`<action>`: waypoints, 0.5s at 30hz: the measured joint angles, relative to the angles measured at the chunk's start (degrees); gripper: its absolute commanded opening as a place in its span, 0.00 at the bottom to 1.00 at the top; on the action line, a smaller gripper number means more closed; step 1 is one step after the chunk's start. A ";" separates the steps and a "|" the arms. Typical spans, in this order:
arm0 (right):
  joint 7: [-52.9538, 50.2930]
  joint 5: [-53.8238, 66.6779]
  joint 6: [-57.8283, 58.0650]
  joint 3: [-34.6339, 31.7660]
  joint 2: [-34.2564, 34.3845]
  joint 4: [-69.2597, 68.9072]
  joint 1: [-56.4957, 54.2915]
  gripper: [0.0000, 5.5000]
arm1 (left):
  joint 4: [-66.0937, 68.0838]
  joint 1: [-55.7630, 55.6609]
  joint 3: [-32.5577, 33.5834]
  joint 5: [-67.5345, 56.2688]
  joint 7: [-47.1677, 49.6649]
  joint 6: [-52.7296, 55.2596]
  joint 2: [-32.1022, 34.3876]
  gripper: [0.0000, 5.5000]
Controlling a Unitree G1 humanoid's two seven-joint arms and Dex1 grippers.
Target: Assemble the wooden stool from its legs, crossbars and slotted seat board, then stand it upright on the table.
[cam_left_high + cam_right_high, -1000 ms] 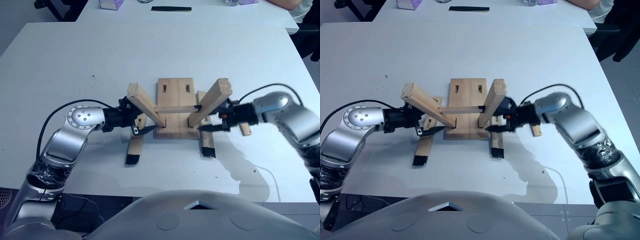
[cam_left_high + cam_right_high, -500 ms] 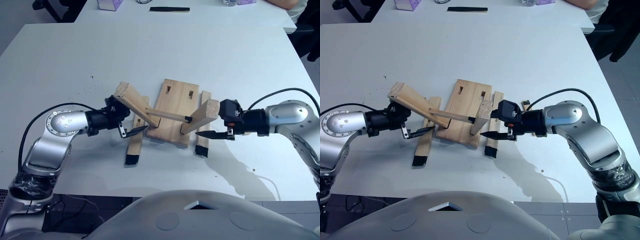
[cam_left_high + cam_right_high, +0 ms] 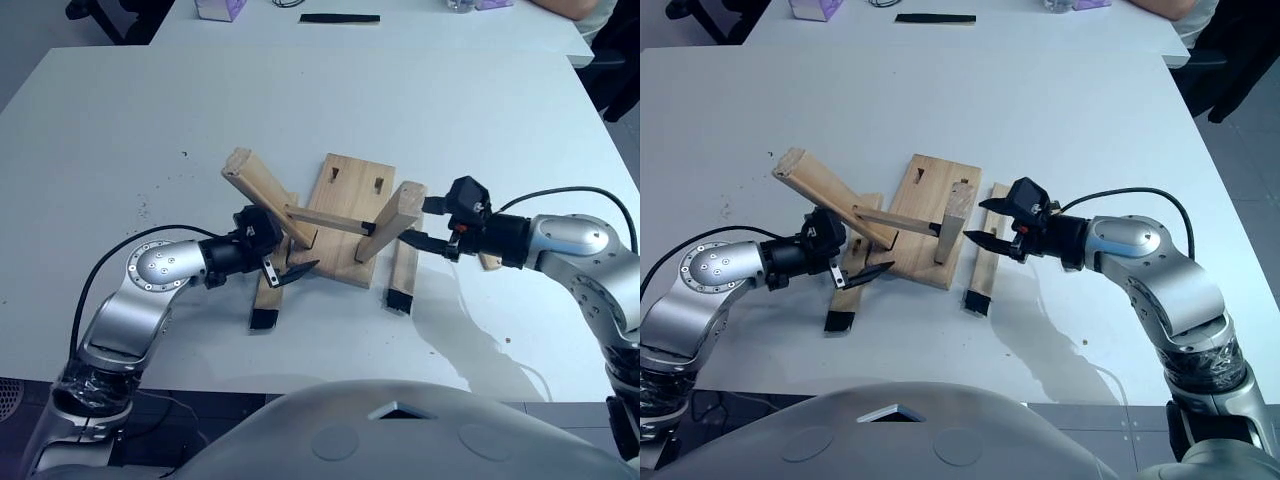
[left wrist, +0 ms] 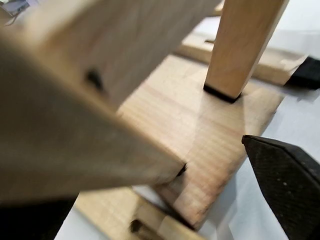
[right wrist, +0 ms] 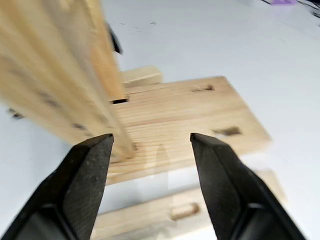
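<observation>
Head view: the seat board (image 3: 350, 180) lies flat, probably so the leg frame can be fitted into its slots. The left leg (image 3: 262, 190) and right leg (image 3: 392, 212), joined by a crossbar (image 3: 330, 218), lean apart. The left gripper (image 3: 290, 256), spread, sits at the left leg's foot. The right gripper (image 3: 422, 224), spread, is just beside the right leg.

Left wrist view: the left leg's foot meets the board near its edge, apparently unseated, and 1 finger (image 4: 285, 185) stands apart from it.

Right wrist view: the right leg lies beyond 1 of the 2 fingers (image 5: 85, 185), ungripped.

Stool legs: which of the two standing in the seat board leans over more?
The leg on the robot's left: it slants steeply outward from the seat board, while the right one stands closer to upright.
</observation>
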 measured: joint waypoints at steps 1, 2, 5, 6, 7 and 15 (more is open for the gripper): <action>-1.19 -0.03 0.20 -1.10 0.23 -0.08 0.36 0.52 | -0.41 0.52 0.00 -0.01 0.23 0.04 -0.04 0.98; -2.01 -0.07 0.25 -1.65 0.28 -0.08 0.42 0.52 | -0.60 0.78 -0.02 -0.04 0.40 0.07 -0.11 0.98; -4.85 -0.55 0.24 -3.31 1.48 0.00 0.51 0.52 | -1.66 1.49 -0.58 -0.04 1.65 0.78 -1.12 0.98; -6.45 -0.69 0.26 -3.58 2.62 0.16 0.47 0.52 | -2.57 2.03 -1.25 -0.12 1.97 1.03 -1.41 0.98; -7.97 -0.94 0.26 -3.63 3.72 0.28 0.37 0.52 | -3.47 2.58 -1.90 -0.11 2.35 1.26 -1.68 0.98; -18.17 -4.06 -0.16 -5.46 10.49 0.70 0.25 0.52 | -6.73 3.59 -5.69 -1.07 5.97 4.58 -5.62 0.98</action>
